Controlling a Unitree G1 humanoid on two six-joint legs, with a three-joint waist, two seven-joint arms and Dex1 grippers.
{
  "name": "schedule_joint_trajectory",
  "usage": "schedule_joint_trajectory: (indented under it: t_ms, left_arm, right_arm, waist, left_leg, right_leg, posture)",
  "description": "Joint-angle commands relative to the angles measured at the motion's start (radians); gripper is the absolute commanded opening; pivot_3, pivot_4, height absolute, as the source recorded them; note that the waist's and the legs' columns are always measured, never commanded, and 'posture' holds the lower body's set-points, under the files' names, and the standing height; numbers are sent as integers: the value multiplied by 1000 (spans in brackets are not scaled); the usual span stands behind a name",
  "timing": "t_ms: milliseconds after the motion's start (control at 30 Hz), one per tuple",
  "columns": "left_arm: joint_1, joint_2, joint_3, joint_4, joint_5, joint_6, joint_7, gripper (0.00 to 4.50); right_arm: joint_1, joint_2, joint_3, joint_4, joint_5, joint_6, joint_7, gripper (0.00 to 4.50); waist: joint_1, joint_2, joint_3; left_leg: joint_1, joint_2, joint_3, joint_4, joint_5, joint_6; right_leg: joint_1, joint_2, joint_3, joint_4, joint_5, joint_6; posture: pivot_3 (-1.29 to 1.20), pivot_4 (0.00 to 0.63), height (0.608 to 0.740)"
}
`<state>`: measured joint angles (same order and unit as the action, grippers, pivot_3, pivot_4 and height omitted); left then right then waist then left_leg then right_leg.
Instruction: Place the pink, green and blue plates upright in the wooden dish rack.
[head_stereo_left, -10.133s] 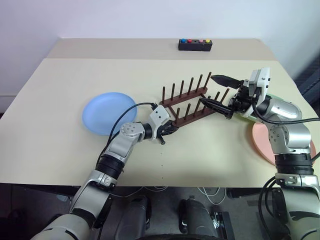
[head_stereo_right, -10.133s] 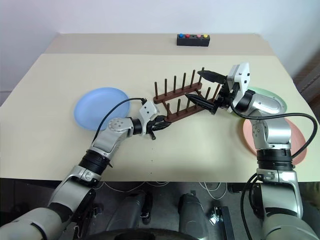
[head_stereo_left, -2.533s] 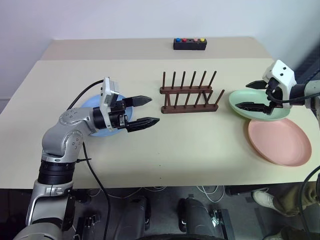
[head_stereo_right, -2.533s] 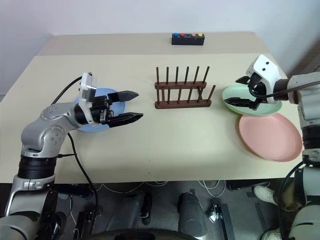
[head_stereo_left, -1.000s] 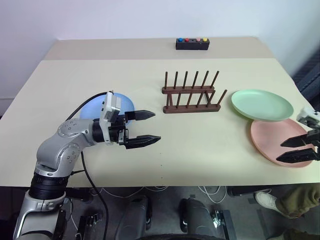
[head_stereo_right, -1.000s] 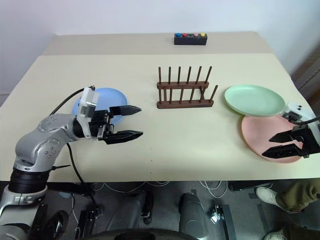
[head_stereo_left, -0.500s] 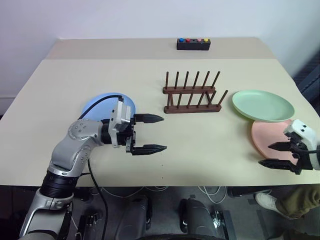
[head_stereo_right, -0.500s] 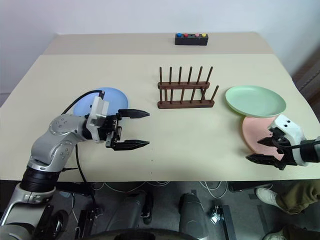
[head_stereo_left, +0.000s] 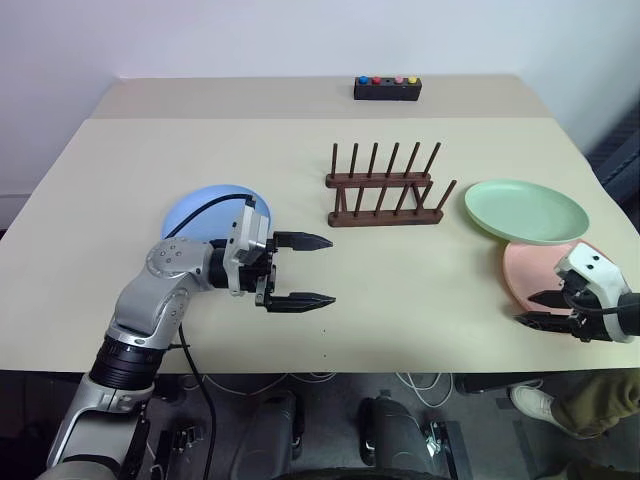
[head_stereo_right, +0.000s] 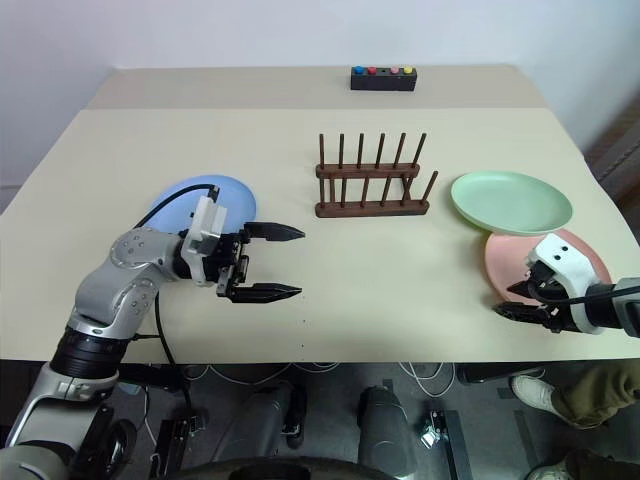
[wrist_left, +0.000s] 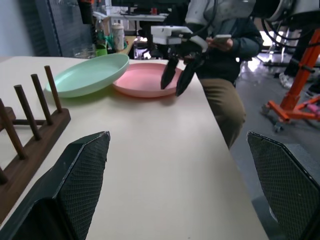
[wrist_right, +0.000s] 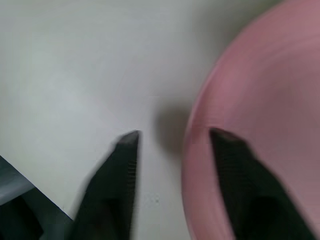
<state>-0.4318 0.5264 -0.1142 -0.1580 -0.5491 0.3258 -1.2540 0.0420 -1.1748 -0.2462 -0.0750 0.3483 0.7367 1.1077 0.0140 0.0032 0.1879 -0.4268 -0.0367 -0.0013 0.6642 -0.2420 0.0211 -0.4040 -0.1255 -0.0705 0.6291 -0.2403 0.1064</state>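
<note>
From the head cams I see the rack (head_stereo_left: 385, 187) mid-table, pegs bare. Blue plate (head_stereo_left: 200, 212) lies flat to its left, partly behind my left arm. Green plate (head_stereo_left: 524, 210) sits right of the rack, its near rim overlapping the far rim of the pink plate (head_stereo_left: 535, 275), which lies close to the table's right-front corner.

L gripper (head_stereo_left: 305, 270) hovers over bare tabletop in front of the blue plate, pointing right, fingers spread wide, nothing between them. Only a little free table shows between it and the rack.

R gripper (head_stereo_right: 518, 300) is at the pink plate's near-left rim, by the table's front edge. Head cams show the fingers part-closed, but not whether they touch the plate.

R wrist cam adds what the head cams can't: one finger (wrist_right: 117, 187) is over bare table just outside the rim, the other (wrist_right: 245, 192) over the pink surface inside it, so the rim sits in the gap; contact I can't tell. Table edge shows right beside the outer finger, so little room there.

L wrist cam looks across the table: rack end, green over pink, R gripper at the rim, and a seated person (wrist_left: 225, 45) just past the table's edge.
</note>
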Motion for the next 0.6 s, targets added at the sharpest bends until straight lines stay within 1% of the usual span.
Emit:
schedule_joint_trajectory:
  t_ms: [33,67,100,267,333,467,533,600]
  left_arm:
    - [4,-5,2,-5,2,0,15,4500]
    - [6,-2,1,-6,6,-3,15,4500]
    - [7,0,-1,-7,9,-6,15,4500]
    - [10,11,5,-14,8,-1,14,4500]
    - [13,20,8,-17,7,0,14,4500]
    - [13,26,8,-17,4,1,14,4500]
    - [9,22,5,-9,6,-2,15,4500]
    - [5,17,2,-2,9,-6,16,4500]
  right_arm:
    - [-27,-9,14,-5,-11,-6,-5,173]
    - [-36,-9,21,-3,-16,-10,-6,72]
    - [-43,-8,26,-1,-20,-13,-7,72]
    - [-62,13,41,-4,-12,3,-17,72]
    - [-63,-1,33,-14,0,22,-2,72]
    - [-74,-57,-26,-11,51,47,75,72]
    - [-131,-76,-96,24,149,110,151,72]
    - [-148,-116,-147,53,213,155,243,72]
  waist:
    - [-3,-1,0]
    - [-5,-3,-2]
    - [-6,-6,-2]
    - [-1,-6,-2]
    - [-1,-6,-2]
    - [-1,-6,-2]
    - [-2,-6,-2]
    - [-1,-5,-1]
  left_leg:
    - [0,0,0,0,0,0]
    - [0,0,0,0,0,0]
    - [1,1,0,0,0,0]
    - [1,2,0,0,0,0]
    - [1,2,0,0,0,0]
    - [1,2,0,0,0,0]
    - [1,2,0,0,0,0]
    - [1,2,0,0,0,0]
  right_leg:
    - [0,0,0,0,0,0]
    - [0,0,0,0,0,0]
    - [0,1,0,0,0,0]
    - [0,2,1,0,0,-1]
    - [0,2,1,-1,0,-1]
    - [0,2,1,0,0,-1]
    - [0,2,2,0,0,-1]
    - [0,2,2,0,0,-1]
  posture:
    - [0,150,735]
    - [0,150,735]
    - [0,150,735]
    - [0,150,735]
    - [0,150,735]
    - [0,150,735]
    - [0,150,735]
    - [0,150,735]
